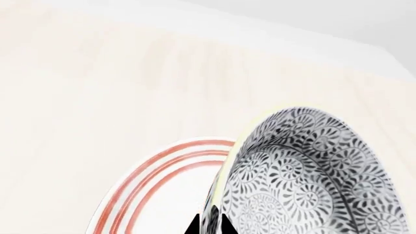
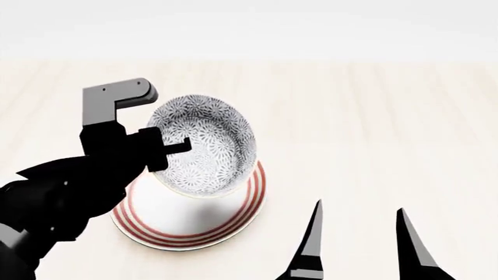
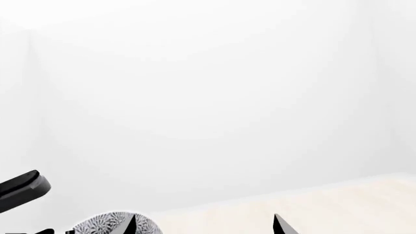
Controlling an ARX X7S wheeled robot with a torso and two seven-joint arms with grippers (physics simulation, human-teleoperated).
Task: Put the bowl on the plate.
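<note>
The grey-blue floral bowl (image 2: 204, 143) hangs tilted over the plate (image 2: 233, 216), its opening turned toward the right. My left gripper (image 2: 172, 149) is shut on the bowl's left rim. In the left wrist view the bowl's rim (image 1: 305, 175) sits pinched between the two dark fingertips, with my left gripper (image 1: 209, 225) at the picture's lower edge and the red-ringed plate (image 1: 162, 180) behind it. My right gripper (image 2: 360, 233) stands open to the right of the plate, holding nothing. The right wrist view catches the bowl (image 3: 107, 225) beyond my right gripper (image 3: 204, 225).
A pale wooden tabletop (image 2: 374, 128) stretches around the plate, with a white wall behind it. No other objects show on it.
</note>
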